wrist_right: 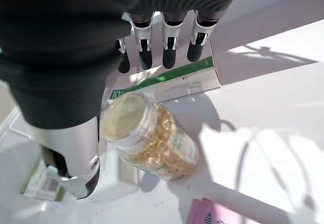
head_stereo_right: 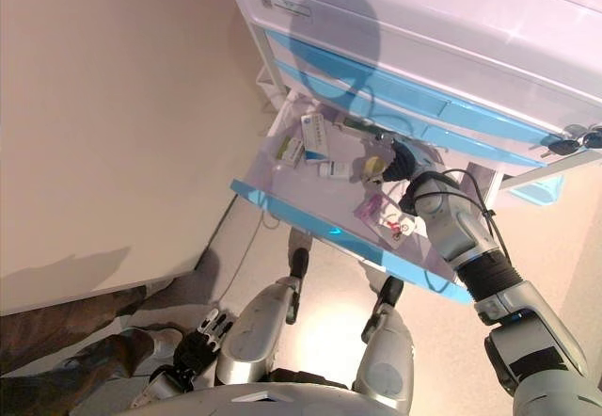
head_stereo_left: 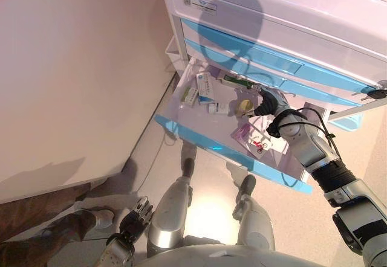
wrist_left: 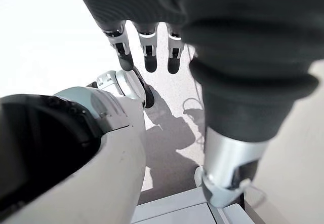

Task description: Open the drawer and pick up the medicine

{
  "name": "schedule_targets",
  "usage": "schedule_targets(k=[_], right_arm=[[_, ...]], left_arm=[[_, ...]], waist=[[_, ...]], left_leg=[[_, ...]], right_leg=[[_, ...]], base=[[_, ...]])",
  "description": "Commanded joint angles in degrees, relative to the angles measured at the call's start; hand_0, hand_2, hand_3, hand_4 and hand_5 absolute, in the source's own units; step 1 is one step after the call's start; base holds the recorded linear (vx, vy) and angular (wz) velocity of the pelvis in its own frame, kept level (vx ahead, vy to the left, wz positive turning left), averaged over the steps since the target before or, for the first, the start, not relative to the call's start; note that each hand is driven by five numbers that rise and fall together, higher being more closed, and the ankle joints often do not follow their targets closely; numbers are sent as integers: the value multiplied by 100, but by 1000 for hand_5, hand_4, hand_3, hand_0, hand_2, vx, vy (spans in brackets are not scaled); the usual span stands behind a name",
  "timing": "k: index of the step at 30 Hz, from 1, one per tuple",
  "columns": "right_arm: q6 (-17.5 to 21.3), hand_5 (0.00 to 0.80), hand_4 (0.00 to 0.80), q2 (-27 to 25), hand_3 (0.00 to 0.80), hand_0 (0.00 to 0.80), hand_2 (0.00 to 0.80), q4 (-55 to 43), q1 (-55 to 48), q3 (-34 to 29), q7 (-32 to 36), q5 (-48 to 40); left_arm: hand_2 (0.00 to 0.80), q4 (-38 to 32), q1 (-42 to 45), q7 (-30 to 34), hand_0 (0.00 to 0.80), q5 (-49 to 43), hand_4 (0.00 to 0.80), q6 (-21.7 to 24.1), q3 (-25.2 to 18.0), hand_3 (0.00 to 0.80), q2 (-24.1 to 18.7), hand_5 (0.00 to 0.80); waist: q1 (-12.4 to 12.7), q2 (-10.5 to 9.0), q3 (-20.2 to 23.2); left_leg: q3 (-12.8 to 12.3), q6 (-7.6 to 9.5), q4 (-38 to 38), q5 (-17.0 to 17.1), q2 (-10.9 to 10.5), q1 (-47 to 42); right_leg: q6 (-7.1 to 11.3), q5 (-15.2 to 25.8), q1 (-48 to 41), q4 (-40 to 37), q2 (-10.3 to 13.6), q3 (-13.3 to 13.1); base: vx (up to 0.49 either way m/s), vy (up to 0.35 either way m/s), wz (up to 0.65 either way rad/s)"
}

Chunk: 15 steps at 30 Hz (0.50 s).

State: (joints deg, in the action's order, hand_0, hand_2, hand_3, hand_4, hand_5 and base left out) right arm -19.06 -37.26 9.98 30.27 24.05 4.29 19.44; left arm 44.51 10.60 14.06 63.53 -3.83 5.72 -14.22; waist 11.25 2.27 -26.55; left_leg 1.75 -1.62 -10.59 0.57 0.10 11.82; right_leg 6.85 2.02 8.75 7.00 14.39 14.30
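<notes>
- Drawer (head_stereo_left: 181,131) of the white cabinet (head_stereo_left: 290,13) stands pulled out, its blue front edge toward the robot, with medicine packs lying across its pale floor.
- Right hand (wrist_right: 76,163) reaches into the drawer from above; its fingers (wrist_right: 169,57) are straight and spread, holding nothing, the thumb set apart from them.
- Clear jar of yellow capsules (wrist_right: 152,138) stands upright under the palm, between the thumb and the fingers. Whether the thumb touches it cannot be told.
- Green-and-white box (wrist_right: 177,82) lies just past the jar, right under the fingertips, which hang over its long edge.
- Pink packet (head_stereo_left: 245,131) lies on the palm side of the hand, toward the drawer's front edge, apart from the fingers.
- Other white boxes (head_stereo_left: 205,86) lie well beyond the thumb side, toward the drawer's far left part.
- Left hand (head_stereo_left: 136,215) hangs low beside the body, far from the drawer, fingers (wrist_left: 147,57) loosely straight and empty.
- Person's shoe and trouser leg (head_stereo_left: 78,221) show on the floor near the left hand.
</notes>
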Motion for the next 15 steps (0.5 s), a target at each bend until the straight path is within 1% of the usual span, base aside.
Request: schedule_targets(k=[1, 15], right_arm=[[189, 0, 0, -295, 0, 0, 0, -427, 381, 468, 79, 322], [318, 0, 0, -226, 0, 0, 0, -428, 415, 906, 418, 882]], left_arm=[[0, -19, 174, 58, 0, 33, 0, -20, -28, 0, -208, 0], [0, -30, 65, 14, 0, 60, 0, -51, 2, 0, -230, 0]], waist=[[128, -59, 246], [169, -72, 249]], left_leg=[[-77, 52, -42, 105, 145, 51], [-64, 56, -40, 103, 123, 84]], right_leg=[[-51, -55, -69, 462, 15, -29], [-31, -38, -53, 441, 20, -15]], base=[[0, 0, 0], [0, 0, 0]])
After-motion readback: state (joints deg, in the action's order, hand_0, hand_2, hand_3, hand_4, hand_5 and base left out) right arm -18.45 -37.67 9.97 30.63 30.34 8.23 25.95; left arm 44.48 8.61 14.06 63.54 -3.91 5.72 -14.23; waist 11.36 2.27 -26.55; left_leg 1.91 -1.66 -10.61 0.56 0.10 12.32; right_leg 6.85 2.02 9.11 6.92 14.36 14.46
